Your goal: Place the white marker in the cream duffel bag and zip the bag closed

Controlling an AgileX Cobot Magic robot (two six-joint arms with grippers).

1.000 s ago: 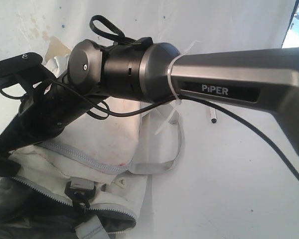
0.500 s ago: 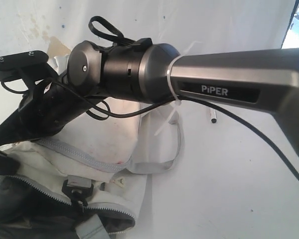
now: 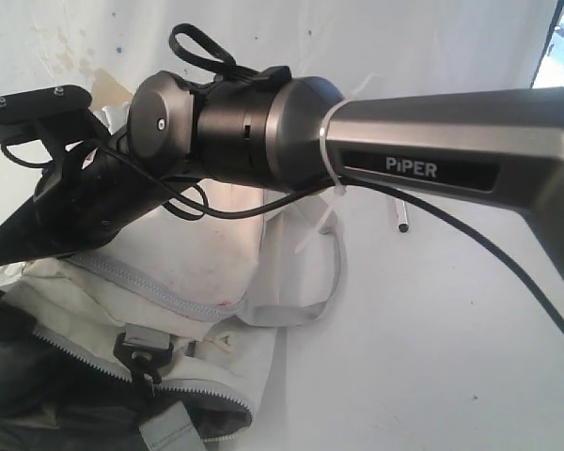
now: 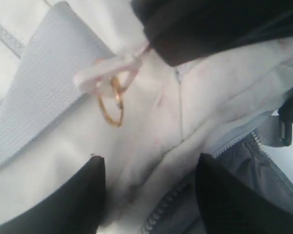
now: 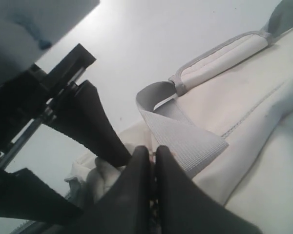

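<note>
White cloth covers your bench point(image 3: 432, 357), where the white marker point(image 3: 401, 220) lies well apart from the cream duffel bag point(image 3: 207, 282), whose unzipped mouth your right gripper point(image 5: 150, 151), jaws pressed together, seems to steady while your left gripper point(image 4: 149, 161) hovers over the fabric, jaws apart.

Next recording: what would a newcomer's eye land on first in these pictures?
The big grey PiPER arm stretching across the upper exterior view, blocking much of the scene. Under it at lower left sprawls the cream duffel bag, unzipped, and the tiny white marker lies on the table right of the bag, outside it.
</note>
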